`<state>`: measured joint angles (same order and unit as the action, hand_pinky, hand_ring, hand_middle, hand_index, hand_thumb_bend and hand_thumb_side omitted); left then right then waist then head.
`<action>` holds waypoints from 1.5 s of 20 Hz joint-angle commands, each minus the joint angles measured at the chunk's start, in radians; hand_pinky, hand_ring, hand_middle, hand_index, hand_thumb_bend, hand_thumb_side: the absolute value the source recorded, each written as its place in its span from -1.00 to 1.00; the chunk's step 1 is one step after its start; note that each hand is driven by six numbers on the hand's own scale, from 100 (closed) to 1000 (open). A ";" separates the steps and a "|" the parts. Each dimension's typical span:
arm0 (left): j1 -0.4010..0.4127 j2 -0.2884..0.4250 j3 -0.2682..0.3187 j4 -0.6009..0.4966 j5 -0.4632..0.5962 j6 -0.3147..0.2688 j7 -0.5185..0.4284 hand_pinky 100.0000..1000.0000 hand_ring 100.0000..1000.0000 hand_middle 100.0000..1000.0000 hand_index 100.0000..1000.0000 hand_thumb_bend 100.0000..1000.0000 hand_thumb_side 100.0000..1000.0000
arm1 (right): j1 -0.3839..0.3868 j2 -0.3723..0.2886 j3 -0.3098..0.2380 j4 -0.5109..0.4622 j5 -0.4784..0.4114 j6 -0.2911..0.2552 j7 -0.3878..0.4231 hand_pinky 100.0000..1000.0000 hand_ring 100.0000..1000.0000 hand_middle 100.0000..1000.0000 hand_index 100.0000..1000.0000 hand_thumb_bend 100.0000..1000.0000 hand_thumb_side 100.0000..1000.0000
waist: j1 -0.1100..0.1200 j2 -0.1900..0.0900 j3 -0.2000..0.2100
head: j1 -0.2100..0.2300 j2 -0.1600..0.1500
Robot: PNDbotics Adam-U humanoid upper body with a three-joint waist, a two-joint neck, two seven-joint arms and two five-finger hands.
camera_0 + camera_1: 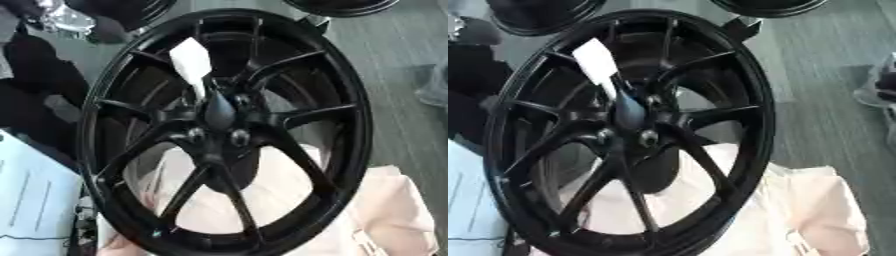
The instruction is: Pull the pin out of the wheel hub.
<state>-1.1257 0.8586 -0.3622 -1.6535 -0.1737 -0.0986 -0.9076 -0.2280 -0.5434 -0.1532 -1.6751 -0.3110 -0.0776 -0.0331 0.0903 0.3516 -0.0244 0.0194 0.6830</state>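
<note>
Lying flat, the black wheel keeps its white-tagged pin at 11 o'clock of the hub; neither hand shows, fingers unknowable

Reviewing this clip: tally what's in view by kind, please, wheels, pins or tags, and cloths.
Black wheels: 3, the large wheel in front, two partial rims at the top edge, left and right.
White tag near the hub: 1
Pale cloth under the wheel: 1
Total: 5
</note>
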 commanded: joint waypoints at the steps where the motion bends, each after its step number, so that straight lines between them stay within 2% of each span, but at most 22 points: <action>1: -0.049 -0.019 -0.030 0.044 -0.045 -0.031 0.001 0.62 0.60 0.47 0.62 -0.07 -0.02 | -0.006 -0.032 -0.005 -0.019 0.006 0.002 0.003 0.52 0.42 0.24 0.53 -1.00 0.26 | -0.003 -0.027 -0.002 | -0.013 -0.016; 5: -0.089 -0.064 -0.068 0.111 -0.082 -0.070 0.001 0.63 0.61 0.48 0.62 0.02 -0.12 | -0.008 -0.032 -0.003 -0.017 0.004 0.002 0.005 0.52 0.42 0.24 0.53 -1.00 0.26 | -0.002 -0.029 -0.004 | -0.016 -0.019; 12: -0.121 -0.118 -0.102 0.206 -0.133 -0.137 0.001 0.65 0.63 0.48 0.60 0.24 -0.53 | -0.009 -0.033 -0.001 -0.013 0.005 0.004 0.008 0.52 0.42 0.24 0.53 -1.00 0.26 | -0.001 -0.032 -0.006 | -0.019 -0.020; 21: -0.139 -0.154 -0.128 0.283 -0.174 -0.202 0.001 0.65 0.62 0.47 0.59 0.27 -0.58 | -0.010 -0.033 0.000 -0.011 0.004 0.004 0.010 0.52 0.42 0.24 0.53 -1.00 0.26 | -0.001 -0.034 -0.007 | -0.019 -0.020; 26: -0.146 -0.181 -0.144 0.320 -0.182 -0.210 0.001 0.63 0.60 0.45 0.54 0.10 -0.60 | -0.012 -0.033 0.002 -0.008 0.006 0.005 0.011 0.52 0.42 0.24 0.53 -1.00 0.26 | -0.002 -0.033 -0.009 | -0.014 -0.018; 30: -0.147 -0.193 -0.154 0.341 -0.194 -0.218 0.001 0.62 0.60 0.45 0.53 0.08 -0.61 | -0.014 -0.033 0.004 -0.007 0.005 0.007 0.011 0.52 0.42 0.24 0.53 -1.00 0.26 | -0.001 -0.034 -0.011 | -0.012 -0.015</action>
<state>-1.2463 0.6544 -0.5212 -1.3131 -0.3619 -0.2595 -0.8565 -0.2320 -0.5435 -0.1465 -1.6740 -0.3110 -0.0710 -0.0247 0.0940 0.3470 -0.0347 0.0049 0.6746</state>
